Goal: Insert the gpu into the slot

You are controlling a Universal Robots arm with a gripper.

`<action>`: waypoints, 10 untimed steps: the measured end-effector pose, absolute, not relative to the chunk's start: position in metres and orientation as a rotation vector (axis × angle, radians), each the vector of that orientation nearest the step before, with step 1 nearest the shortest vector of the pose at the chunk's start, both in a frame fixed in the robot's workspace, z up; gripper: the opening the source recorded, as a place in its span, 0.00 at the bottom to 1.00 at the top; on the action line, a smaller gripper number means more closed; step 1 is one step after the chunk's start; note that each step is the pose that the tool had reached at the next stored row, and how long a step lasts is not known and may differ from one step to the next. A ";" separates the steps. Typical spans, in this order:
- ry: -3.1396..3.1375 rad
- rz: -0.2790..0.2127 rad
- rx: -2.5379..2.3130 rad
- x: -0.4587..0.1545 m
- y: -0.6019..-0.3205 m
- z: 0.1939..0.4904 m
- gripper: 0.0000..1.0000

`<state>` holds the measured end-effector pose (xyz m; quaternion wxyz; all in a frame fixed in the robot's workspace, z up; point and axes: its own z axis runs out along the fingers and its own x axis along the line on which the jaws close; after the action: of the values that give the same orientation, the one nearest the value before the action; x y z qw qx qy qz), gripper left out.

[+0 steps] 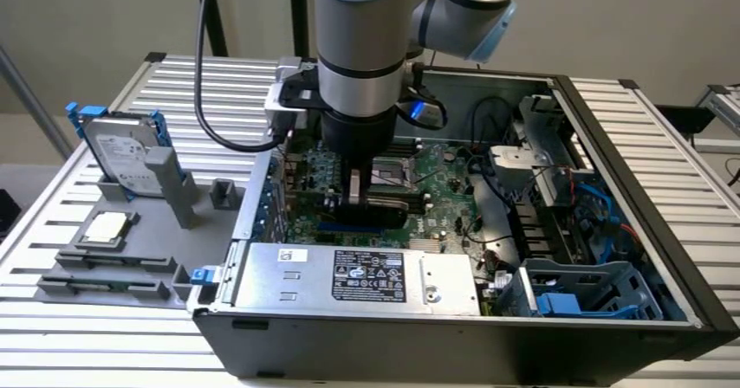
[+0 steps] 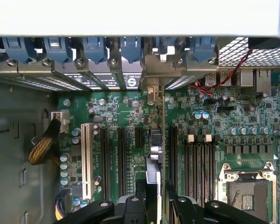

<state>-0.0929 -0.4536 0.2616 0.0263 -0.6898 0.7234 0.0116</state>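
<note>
The arm reaches straight down into the open computer case (image 1: 647,232), and the gripper (image 1: 367,199) has the card (image 1: 382,213) between its fingers (image 2: 141,196), pinched on both faces. The card stands on edge over the green board (image 1: 445,189), thin edge up.

From the wrist view the card (image 2: 155,158) is a narrow line. Its long axis runs parallel with the black slots (image 2: 105,163) beside it, and its metal bracket end points at the row of blue clips (image 2: 93,49) on the case's back wall. From the exterior view that same axis runs across the picture, bracket end toward the exterior view's left.

The blue slot (image 1: 353,229) peeks out just under the card's lower edge; I can't tell whether the card touches it.

Around the card: the silver power supply box (image 1: 359,275) lies just in front of it. A white slot (image 2: 87,158) and a braided yellow cable (image 2: 44,144) sit on one side, and the memory slots (image 2: 198,163) and processor socket (image 2: 245,191) on the other. The neighbouring black slots crowd close on both sides.

The exterior view adds the hard drive (image 1: 121,158), upright in a grey holder on the slatted tabletop (image 1: 116,345), well off to the exterior view's left of the card.
</note>
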 end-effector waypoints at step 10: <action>2.234 0.036 -2.133 -0.093 -0.454 0.259 0.26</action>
<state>-0.0932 -0.4536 0.2589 0.0261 -0.6903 0.7229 0.0116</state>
